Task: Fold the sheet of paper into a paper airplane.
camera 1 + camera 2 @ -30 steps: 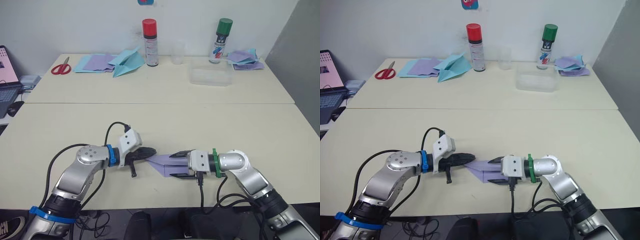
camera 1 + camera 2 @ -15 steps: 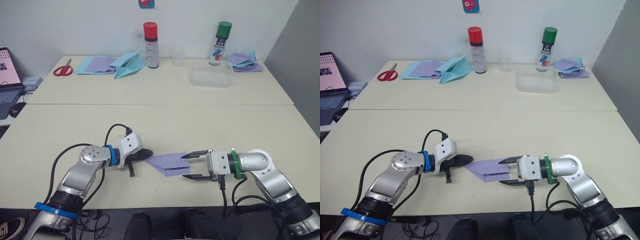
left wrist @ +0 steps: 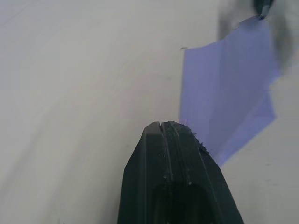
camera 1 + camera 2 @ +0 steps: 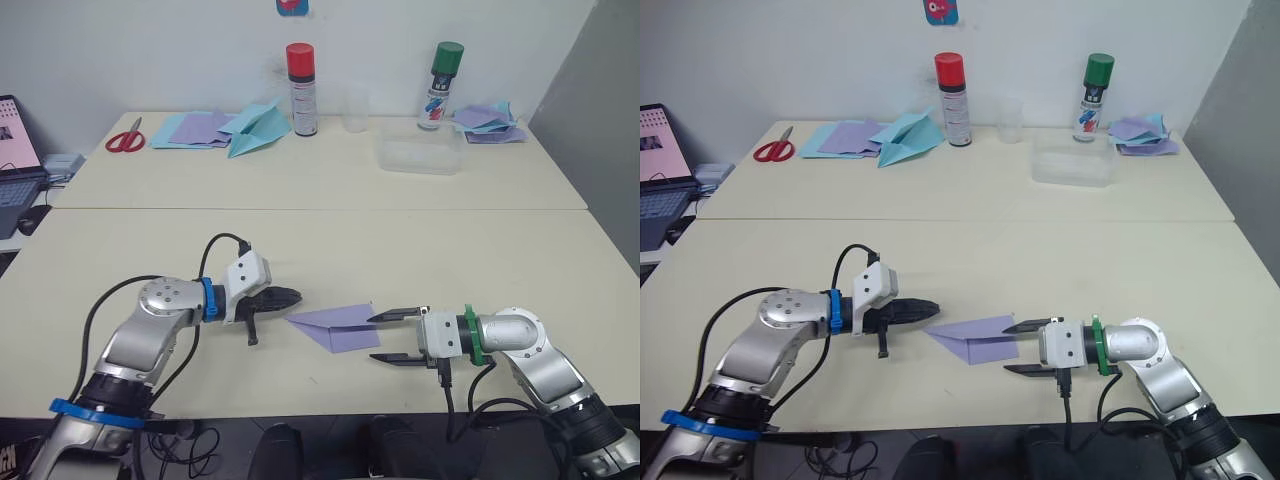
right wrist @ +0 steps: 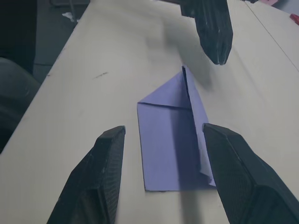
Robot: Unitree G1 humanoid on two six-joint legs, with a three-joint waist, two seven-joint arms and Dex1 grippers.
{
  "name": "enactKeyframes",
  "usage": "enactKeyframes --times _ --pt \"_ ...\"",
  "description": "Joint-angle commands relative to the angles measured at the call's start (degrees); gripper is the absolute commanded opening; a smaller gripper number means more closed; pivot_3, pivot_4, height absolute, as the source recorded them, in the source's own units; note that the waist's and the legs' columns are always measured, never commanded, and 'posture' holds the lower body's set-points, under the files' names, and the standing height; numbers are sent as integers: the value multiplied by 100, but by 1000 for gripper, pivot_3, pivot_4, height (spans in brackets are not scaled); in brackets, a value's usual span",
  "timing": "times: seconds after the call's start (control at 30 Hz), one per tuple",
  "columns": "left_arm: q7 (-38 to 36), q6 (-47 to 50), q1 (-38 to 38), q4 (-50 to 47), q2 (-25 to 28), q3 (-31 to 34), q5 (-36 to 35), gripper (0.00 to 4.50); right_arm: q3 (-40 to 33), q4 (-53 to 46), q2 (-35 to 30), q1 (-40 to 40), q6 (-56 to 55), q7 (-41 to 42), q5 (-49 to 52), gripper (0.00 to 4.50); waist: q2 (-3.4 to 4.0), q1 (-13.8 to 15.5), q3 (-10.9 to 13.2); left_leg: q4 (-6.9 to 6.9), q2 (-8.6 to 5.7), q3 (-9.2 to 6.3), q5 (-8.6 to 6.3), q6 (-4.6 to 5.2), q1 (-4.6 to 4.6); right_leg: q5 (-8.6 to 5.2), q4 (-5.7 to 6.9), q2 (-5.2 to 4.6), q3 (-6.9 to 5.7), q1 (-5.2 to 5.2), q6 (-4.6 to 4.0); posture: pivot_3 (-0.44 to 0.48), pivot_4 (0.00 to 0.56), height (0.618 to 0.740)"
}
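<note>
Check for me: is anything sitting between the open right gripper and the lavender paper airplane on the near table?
Nothing visible. The right gripper is open and its fingertips are already at the paper airplane's near edge. The left gripper, shut, sits at the airplane's opposite tip, not in the right gripper's path.

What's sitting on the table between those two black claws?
The lavender paper airplane lies flat between the left tool and the right tool, touching neither, as the left eye view shows.
</note>
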Motion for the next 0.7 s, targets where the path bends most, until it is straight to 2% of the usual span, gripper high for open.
enactKeyframes --times 0.03,0.13,0.23,0.47,0.7 --pt "199 10 23 8 -31 -189 309 0 -28 -166 -84 66 -86 84 76 2721 0 2 0 1 0 -1 0 0 0 0 0 0 -1 0 0 0 150 740" --pt "543 -258 -40 500 -232 -495 845 0 -38 -243 -108 146 -101 159 174 2721 0 6 0 2 -4 -2 0 0 1 0 1 -1 -1 1 0 0 150 740" --pt "643 -193 -14 540 -451 -613 923 0 -57 -346 -195 257 -57 286 262 2721 -1 24 -1 3 -12 -2 0 0 0 0 0 -11 -2 4 0 0 150 740" --pt "456 -374 179 578 -300 -806 1142 0 -56 -271 -78 221 149 42 118 2721 3 21 -12 4 -17 0 0 0 5 1 0 -21 0 10 3 0 150 740" --pt "306 -433 50 589 -374 -593 836 0 -190 -81 -156 319 -223 104 153 2721 5 17 -13 2 -16 -1 0 0 4 -1 0 -21 -2 9 5 0 150 740"
